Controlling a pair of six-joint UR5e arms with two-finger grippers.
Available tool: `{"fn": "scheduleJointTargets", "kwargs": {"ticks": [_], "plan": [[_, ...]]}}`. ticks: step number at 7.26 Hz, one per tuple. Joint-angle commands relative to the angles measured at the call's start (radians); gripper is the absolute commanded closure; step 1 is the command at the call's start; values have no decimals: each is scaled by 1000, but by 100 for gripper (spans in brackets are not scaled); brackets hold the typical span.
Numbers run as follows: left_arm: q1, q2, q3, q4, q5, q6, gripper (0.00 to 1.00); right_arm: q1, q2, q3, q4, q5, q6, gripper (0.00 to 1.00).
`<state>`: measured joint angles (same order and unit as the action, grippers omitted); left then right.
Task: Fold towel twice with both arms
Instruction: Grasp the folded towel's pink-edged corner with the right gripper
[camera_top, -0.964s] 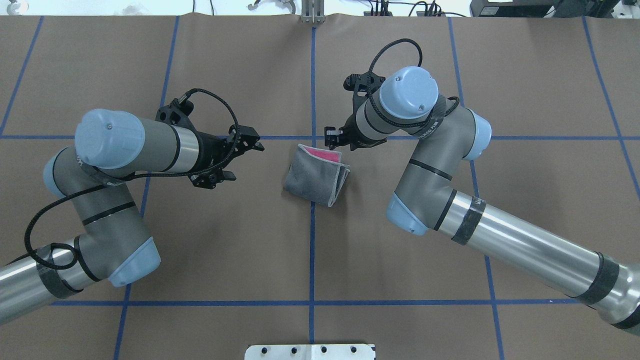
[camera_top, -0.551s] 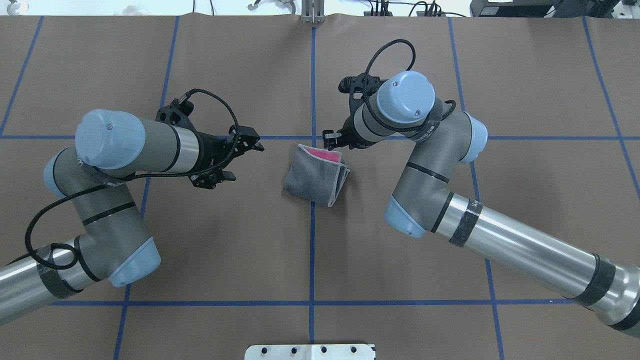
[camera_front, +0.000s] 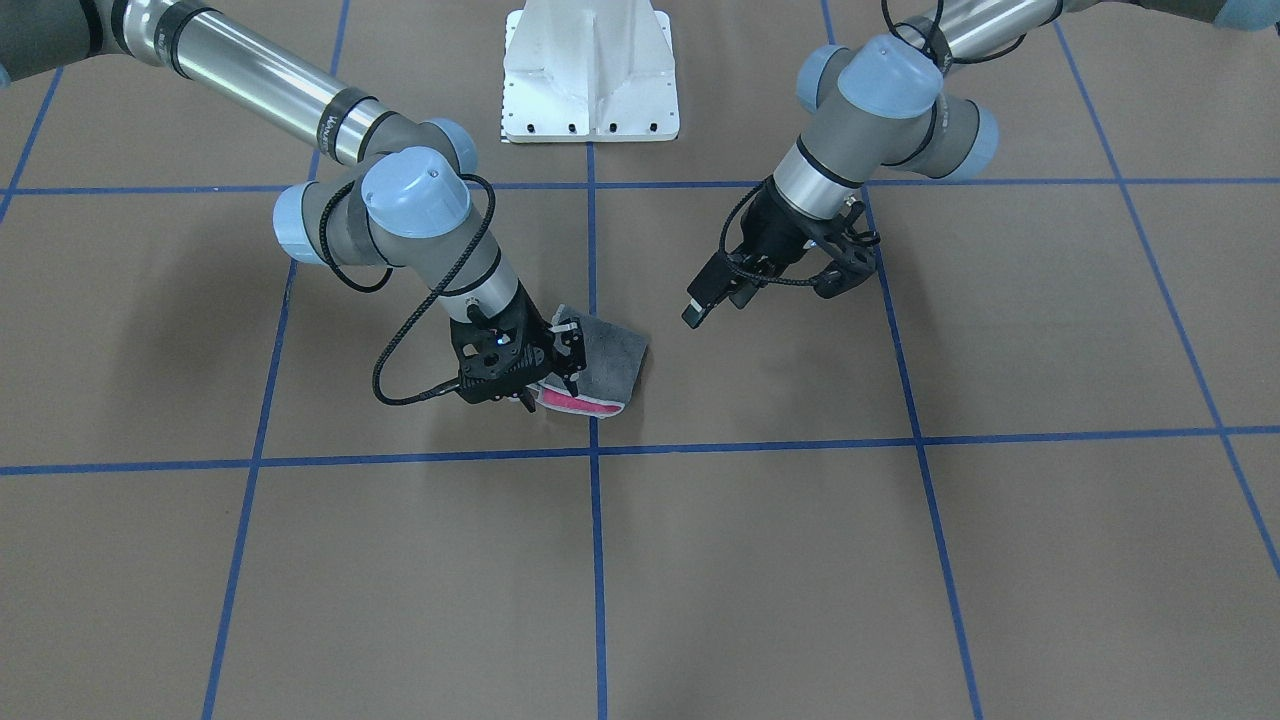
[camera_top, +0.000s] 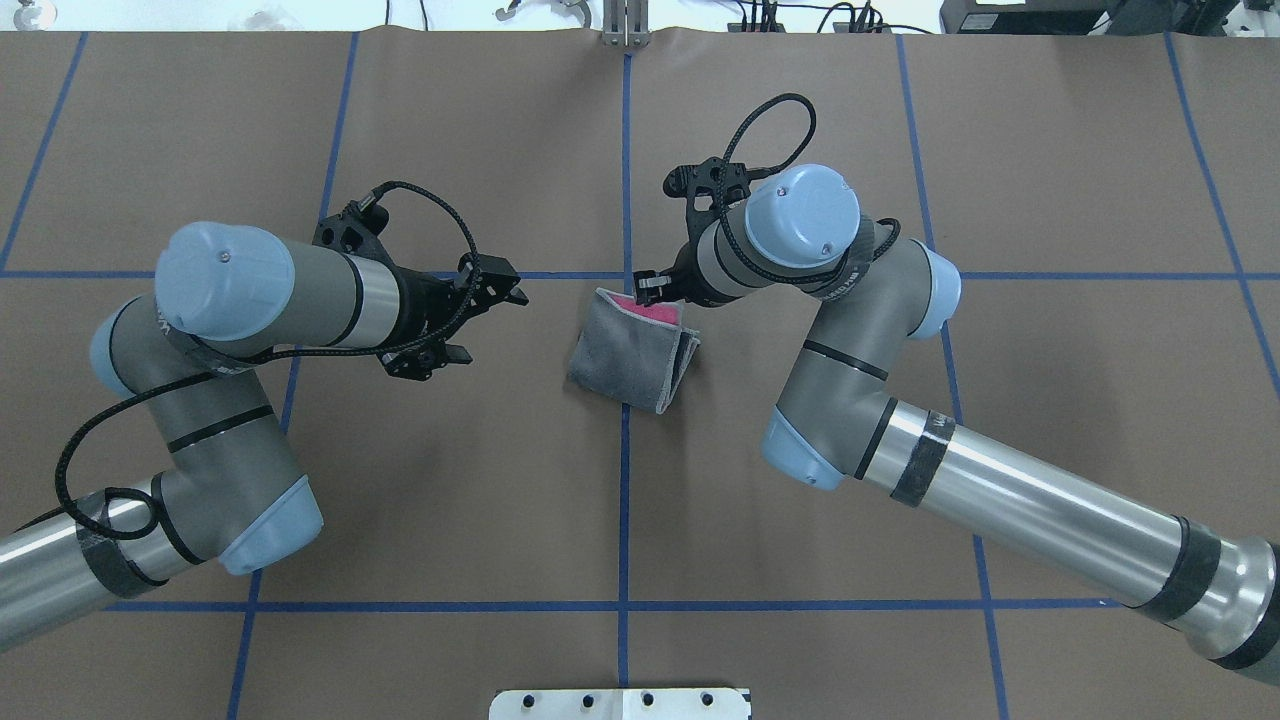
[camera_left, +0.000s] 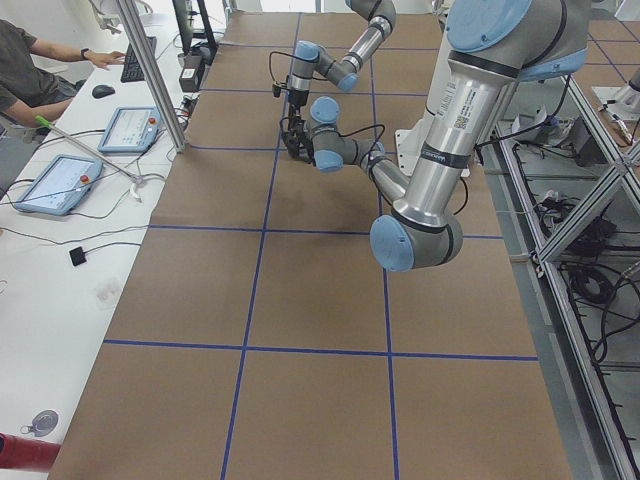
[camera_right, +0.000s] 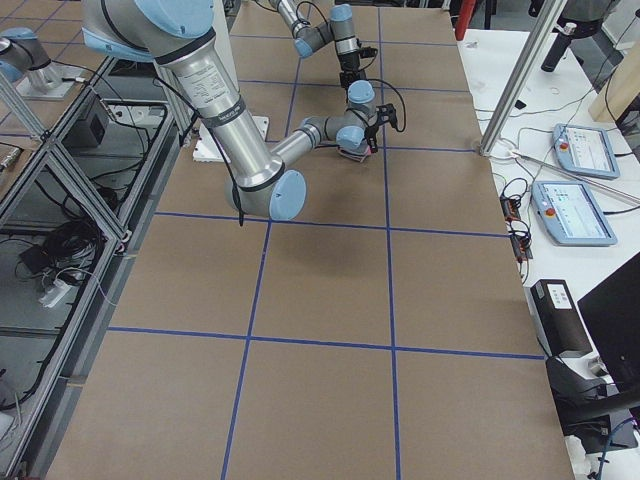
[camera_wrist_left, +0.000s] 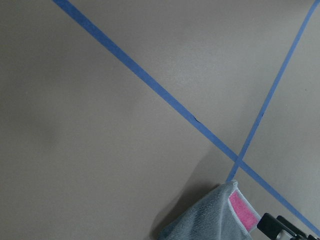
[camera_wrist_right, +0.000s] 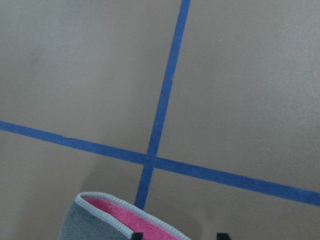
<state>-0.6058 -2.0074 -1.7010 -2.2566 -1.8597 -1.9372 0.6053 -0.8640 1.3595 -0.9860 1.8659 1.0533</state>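
The folded towel (camera_top: 630, 350) lies grey face up, just beside the tape crossing (camera_top: 627, 275). The right gripper (camera_top: 655, 288) hangs over the towel's pink corner with its jaws spread. The left gripper (camera_top: 490, 322), also spread, hovers well apart from the crossing.

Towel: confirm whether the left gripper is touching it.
No, the left gripper hangs apart from the towel, with a wide gap between them.

the right end effector (camera_top: 652, 284) hovers over the pink far edge of the folded towel (camera_top: 625, 352).
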Motion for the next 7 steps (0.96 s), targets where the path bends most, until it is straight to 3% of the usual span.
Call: {"fn": "scheduleJointTargets", "kwargs": {"ticks": [1, 5, 6, 7], "plan": [[3, -1, 6, 0, 2, -2, 0, -9, 0, -5, -2, -5, -4, 42], [4, -1, 9, 0, 4, -2, 0, -9, 0, -29, -10, -36, -84, 42], [4, -1, 9, 0, 4, -2, 0, -9, 2, -39, -8, -48, -91, 45], [4, -1, 9, 0, 4, -2, 0, -9, 8, -39, -8, -48, -91, 59]]}}
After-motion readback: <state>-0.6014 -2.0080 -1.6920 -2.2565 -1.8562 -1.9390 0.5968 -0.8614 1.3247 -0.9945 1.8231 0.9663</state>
